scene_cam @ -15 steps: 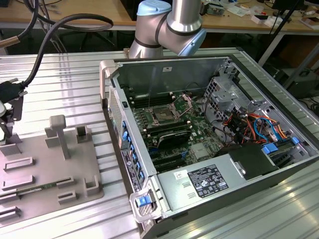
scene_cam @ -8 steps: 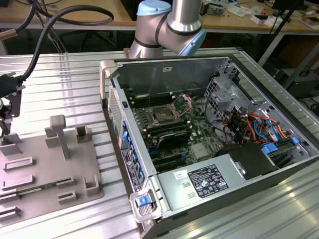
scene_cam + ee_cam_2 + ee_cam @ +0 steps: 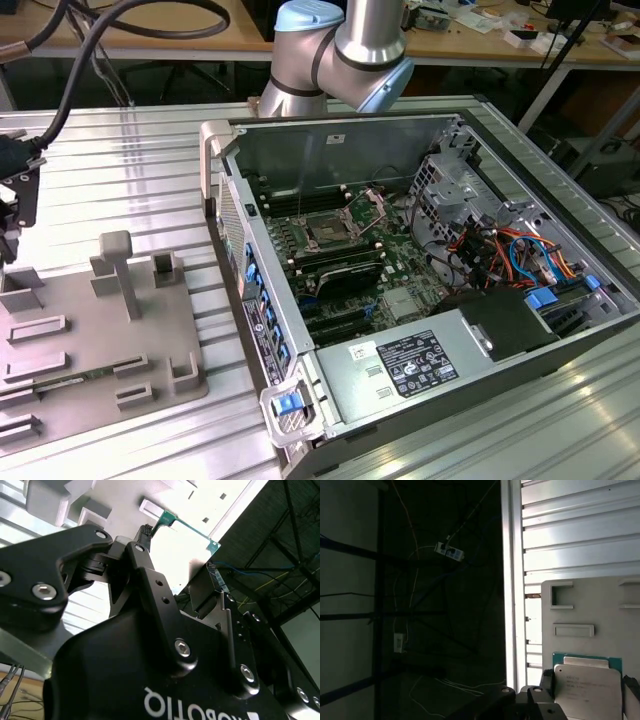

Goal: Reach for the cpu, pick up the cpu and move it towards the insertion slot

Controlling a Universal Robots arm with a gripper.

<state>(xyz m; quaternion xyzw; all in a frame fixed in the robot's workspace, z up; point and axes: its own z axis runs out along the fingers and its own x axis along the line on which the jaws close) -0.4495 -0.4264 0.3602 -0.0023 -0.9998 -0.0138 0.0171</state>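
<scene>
Gripper (image 3: 589, 694) sits over the cpu (image 3: 587, 680) in the first wrist view, with black gripper parts flanking two opposite edges of the chip. It is clamped on the chip. The cpu has a pale silvery top and a thin green rim. It is held above the grey tray (image 3: 600, 610), near a low raised bar and a U-shaped bracket moulded into the tray. It is lifted off the tray. In the second wrist view the same chip is washed out bright, its green rim showing past the black gripper linkages.

In the exterior view the gripper's black body is at the far left edge, above the tray's left end. Thick black cables (image 3: 72, 82) run down to it from the upper left. The tray lies lower left on the ribbed metal table (image 3: 130, 170) and carries grey posts and brackets. The arm (image 3: 340, 45) shows a joint at top centre, behind the open computer case (image 3: 330, 150), which takes the centre and right.

The socket (image 3: 328, 231) is mid-frame on the motherboard, with a dark middle and a shiny frame. Its metal bracket (image 3: 377, 205) is swung up at its upper right. The socket is well apart from the cpu and gripper over at the left. Black memory slots (image 3: 345, 272) sit just below the socket. A labelled grey power supply (image 3: 400, 365) is at lower centre, with orange and blue wires (image 3: 500, 250) at right.
</scene>
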